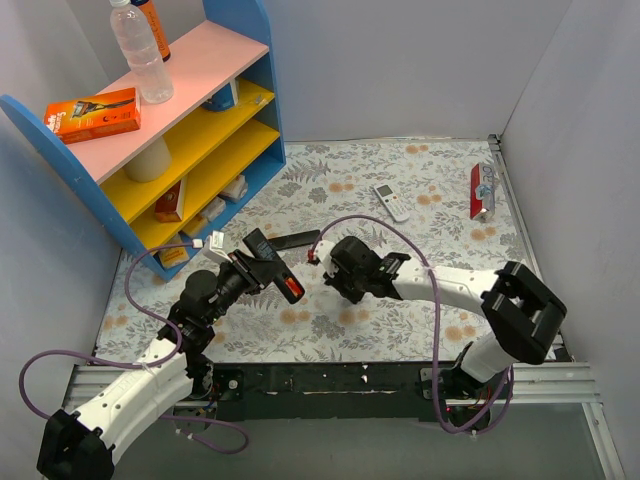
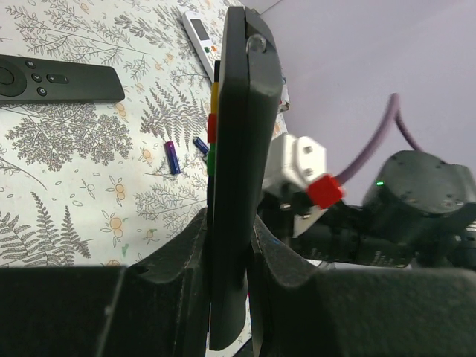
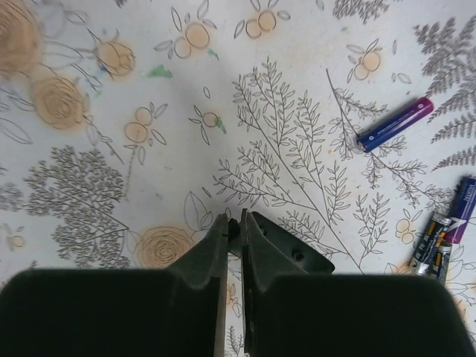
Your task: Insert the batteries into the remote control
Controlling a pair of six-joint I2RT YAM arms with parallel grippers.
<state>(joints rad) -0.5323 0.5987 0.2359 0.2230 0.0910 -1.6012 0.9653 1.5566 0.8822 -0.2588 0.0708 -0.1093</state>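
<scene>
My left gripper (image 2: pixel 229 223) is shut on the long black remote control (image 2: pixel 238 149) and holds it edge-on above the table; small coloured buttons show on its left face. In the top view this gripper (image 1: pixel 255 268) and the remote (image 1: pixel 262 250) are left of centre. My right gripper (image 3: pixel 233 227) is shut on a thin flat black plate (image 3: pixel 294 251), low over the floral cloth; in the top view it (image 1: pixel 335 272) is close to the remote. Purple-blue batteries lie on the cloth: one (image 3: pixel 394 125) ahead of it, others (image 3: pixel 446 230) at the right edge, two (image 2: pixel 172 157) in the left wrist view.
A second black remote (image 1: pixel 298 240) with a round pad (image 2: pixel 59 78) lies flat behind the grippers. A small white remote (image 1: pixel 392 202) lies further back. A blue shelf unit (image 1: pixel 170 130) stands at the back left. A red packet (image 1: pixel 482 190) lies by the right wall.
</scene>
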